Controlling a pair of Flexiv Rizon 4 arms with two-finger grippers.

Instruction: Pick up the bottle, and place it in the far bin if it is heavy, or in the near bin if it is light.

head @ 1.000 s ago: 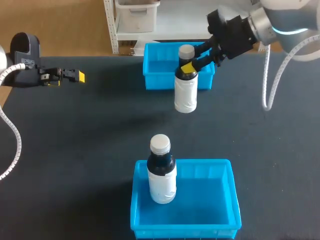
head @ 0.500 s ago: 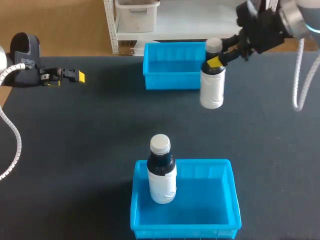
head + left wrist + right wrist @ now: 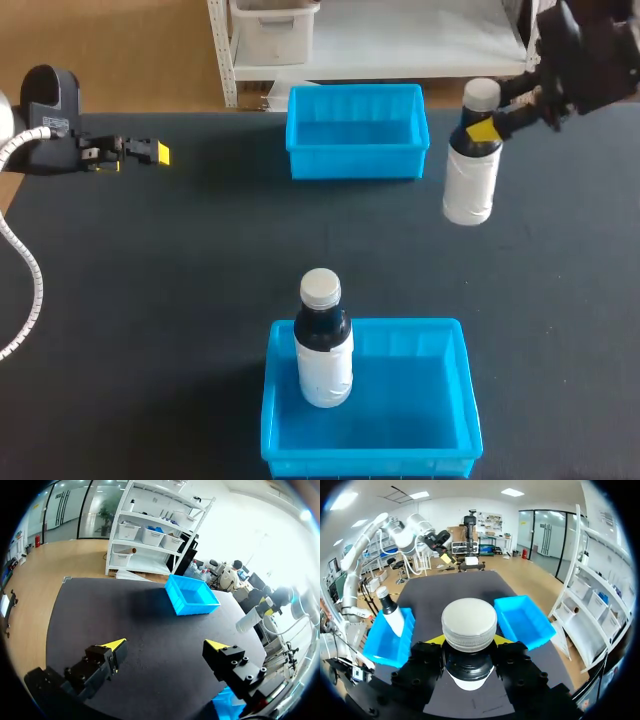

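Observation:
My right gripper (image 3: pixel 484 129) is shut on the dark neck of a white-bodied bottle (image 3: pixel 469 185) with a grey cap. The bottle hangs upright over the table to the right of the empty far blue bin (image 3: pixel 355 160). In the right wrist view the cap (image 3: pixel 469 621) fills the gap between the yellow-tipped fingers of the gripper (image 3: pixel 469 640). A second, similar bottle (image 3: pixel 323 350) stands upright in the left part of the near blue bin (image 3: pixel 440 440). My left gripper (image 3: pixel 165 645) is open and empty at the table's far left (image 3: pixel 150 152).
Dark tabletop (image 3: pixel 200 260) lies between the two bins. In the right wrist view the far bin (image 3: pixel 522 620) lies to one side of the held bottle, and the near bin (image 3: pixel 377 647) with its bottle (image 3: pixel 390 614) to the other.
My right arm has carried the bottle to the right, from in front of the far bin to a spot beside its right end. The left arm has not moved.

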